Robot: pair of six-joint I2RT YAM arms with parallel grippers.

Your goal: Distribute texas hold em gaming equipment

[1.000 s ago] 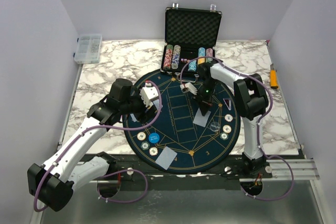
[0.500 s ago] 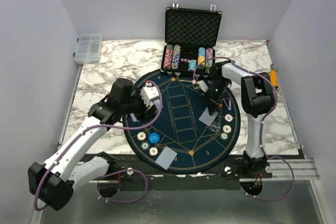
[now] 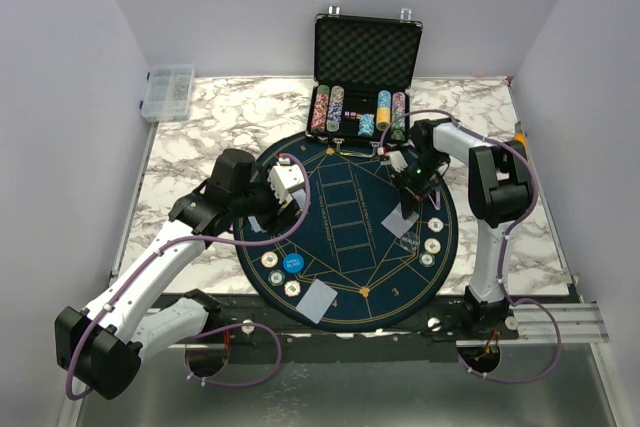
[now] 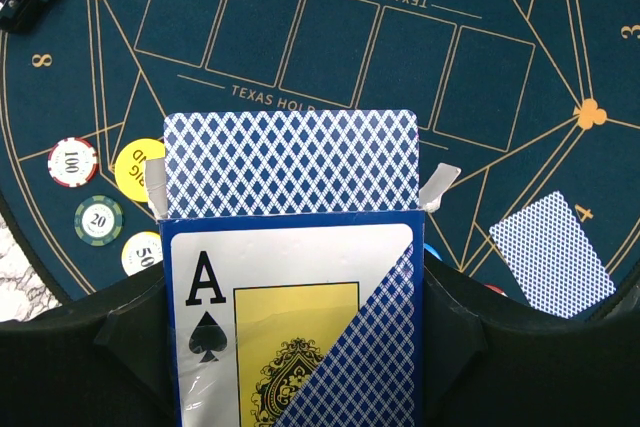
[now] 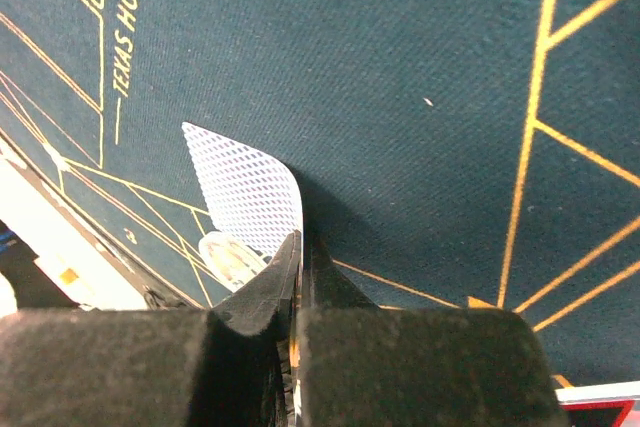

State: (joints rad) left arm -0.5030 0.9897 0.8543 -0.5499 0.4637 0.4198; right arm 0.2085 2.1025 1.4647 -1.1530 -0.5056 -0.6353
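The round mat [image 5: 400,67] is matt, finely woven dark-blue cloth. The playing card [image 5: 245,192] looks like smooth coated paper. The card box [image 4: 290,327] is glossy printed cardboard. The right end effector [image 5: 300,244] is matt black plastic. The desk [image 3: 200,137] has a smooth, marble-patterned top.

mat [image 3: 340,232]: centre of marble table [image 3: 200,137] | case [image 3: 367,52]: open, behind mat | compartment box [image 3: 168,92]: far-left corner

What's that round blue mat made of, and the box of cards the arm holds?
The mat looks like felt or woven cloth: matte, fine fabric grain, printed gold lines. The card box looks like glossy printed cardboard, perhaps film-wrapped: soft glare on its face, folded flaps at the open top.
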